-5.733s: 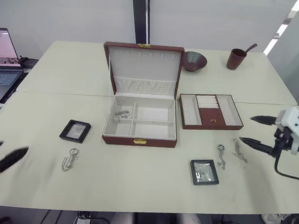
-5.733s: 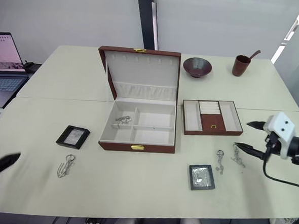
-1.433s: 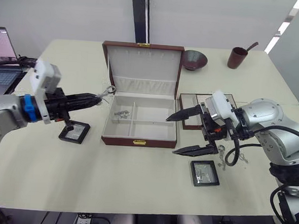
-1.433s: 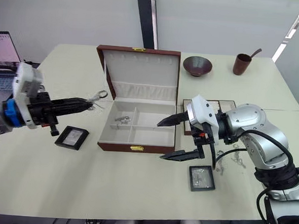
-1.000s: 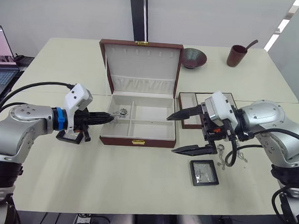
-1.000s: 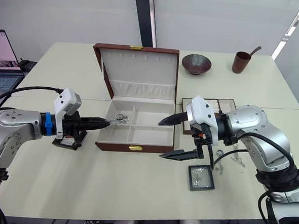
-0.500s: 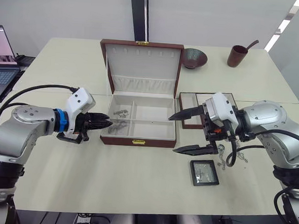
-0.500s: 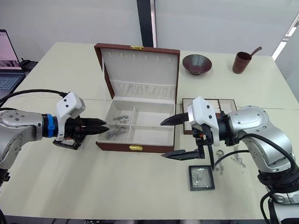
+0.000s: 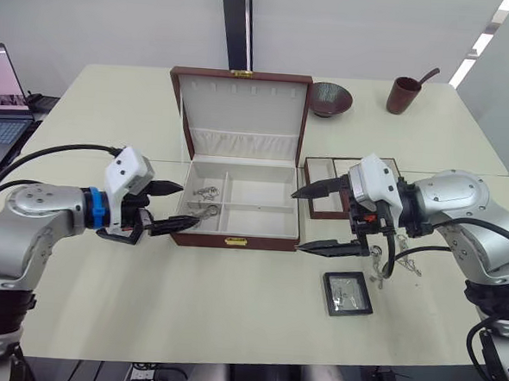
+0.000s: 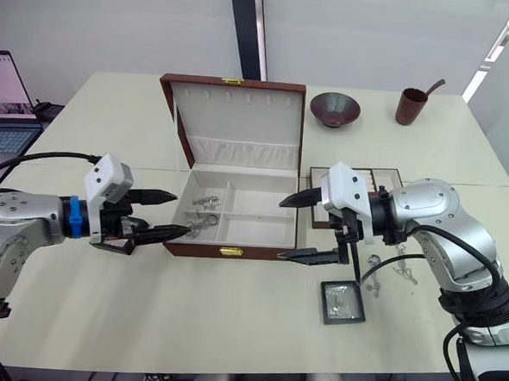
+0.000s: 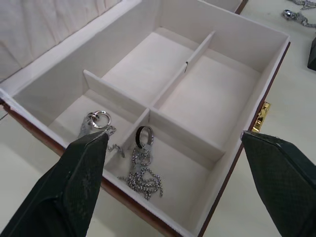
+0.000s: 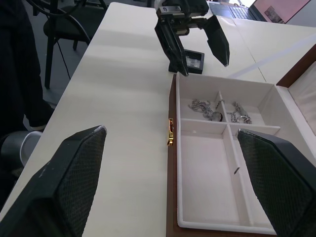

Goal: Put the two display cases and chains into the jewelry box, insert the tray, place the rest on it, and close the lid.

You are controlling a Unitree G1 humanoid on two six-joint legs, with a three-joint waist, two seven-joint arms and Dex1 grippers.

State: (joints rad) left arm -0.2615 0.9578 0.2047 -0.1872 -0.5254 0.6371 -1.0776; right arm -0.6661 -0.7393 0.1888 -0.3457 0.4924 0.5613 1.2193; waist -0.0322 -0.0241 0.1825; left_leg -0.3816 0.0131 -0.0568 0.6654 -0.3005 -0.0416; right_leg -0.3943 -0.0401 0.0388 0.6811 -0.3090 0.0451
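The left tool [image 9: 169, 207] has just let go of the second chain [image 11: 142, 170]: half a second ago its fingers were pinched together at the box's near left compartment, and now they stand spread apart and empty, drawn back just outside the left wall of the jewelry box [image 9: 234, 238]. That chain, with its large oval loop, now lies in the near left compartment, and the other chain [image 11: 96, 122], a short clump, lies in the far left compartment just behind the divider. So both chains look delivered, and the two display cases are what remains for the box.

One display case [image 10: 343, 301] sits on the surface [image 9: 230, 310] toward its near right, well clear of the box. The other display case [image 12: 192, 60] is at the left side of the box, mostly hidden behind the left tool. The tray [image 9: 324, 186] rests against the box's right side, not yet inserted, and the lid [image 9: 241, 103] stands upright and open. Two more pieces of jewelry [image 9: 397, 260] lie near the right edge of the surface.

The left arm reaches in low from the left, fingers pointing at the box. The right tool [image 9: 324, 218] hangs just off the box's near right corner, fingers wide apart and holding nothing, its forearm bent in from the right
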